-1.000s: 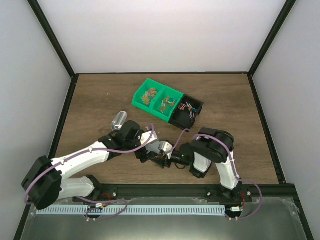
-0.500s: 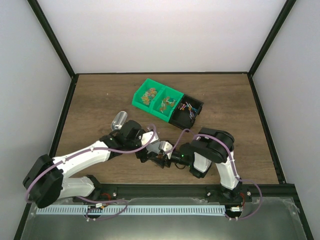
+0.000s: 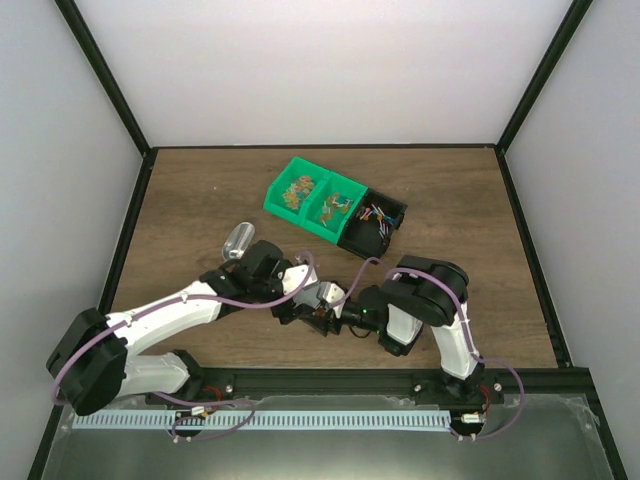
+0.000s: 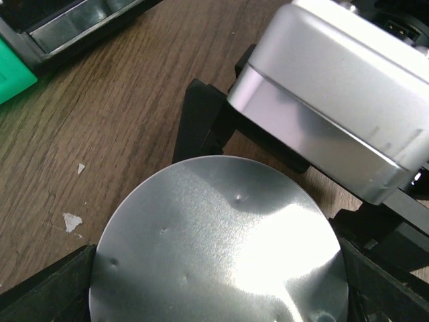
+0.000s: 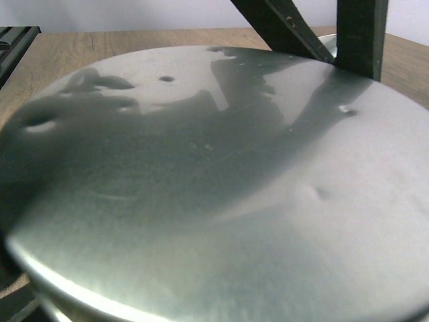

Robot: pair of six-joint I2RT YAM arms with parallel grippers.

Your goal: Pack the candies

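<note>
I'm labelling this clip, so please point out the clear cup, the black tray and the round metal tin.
clear cup [image 3: 238,241], top view, middle of its body.
black tray [image 3: 358,245], top view, its near wall.
round metal tin [image 4: 221,248], left wrist view, centre of its flat face.

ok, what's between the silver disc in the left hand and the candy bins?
Just bare table between the silver disc and the black bin and green bin, apart from two tiny pale flecks; the left wrist view shows it.

The candies [image 3: 298,190] sit in a tray [image 3: 305,225] behind the tin [image 3: 325,296], a cup [image 3: 238,240] lying to the left.
</note>
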